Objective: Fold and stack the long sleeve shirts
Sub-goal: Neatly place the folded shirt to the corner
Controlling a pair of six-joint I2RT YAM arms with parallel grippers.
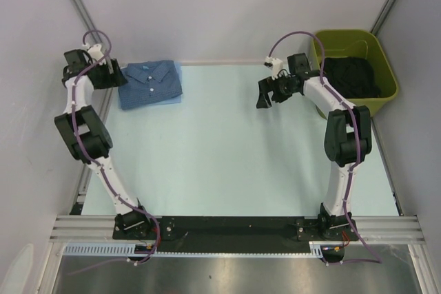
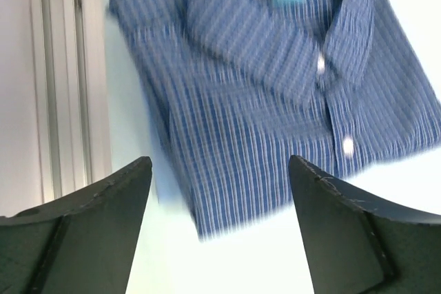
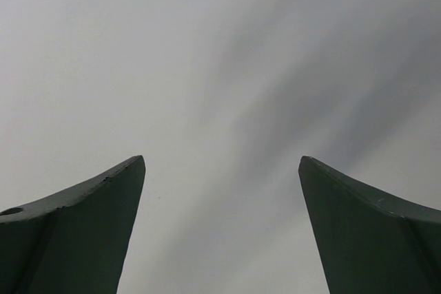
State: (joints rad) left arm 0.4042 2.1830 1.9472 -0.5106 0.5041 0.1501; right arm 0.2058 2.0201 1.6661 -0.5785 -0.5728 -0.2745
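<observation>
Left end effector (image 2: 219, 159) gapes facing blurred checked shirt (image 2: 262, 101) — right end effector (image 3: 222, 158) released too.

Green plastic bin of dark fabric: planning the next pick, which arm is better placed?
Likely right: the open right gripper hangs beside the green plastic bin; the left gripper is at the folded blue checked shirt.

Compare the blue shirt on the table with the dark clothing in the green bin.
The blue shirt is folded flat, collar up, on the table at far left; the dark clothing lies bunched in the green bin at far right. The shirt is checked medium blue; the clothing looks black. Neither is held.
</observation>
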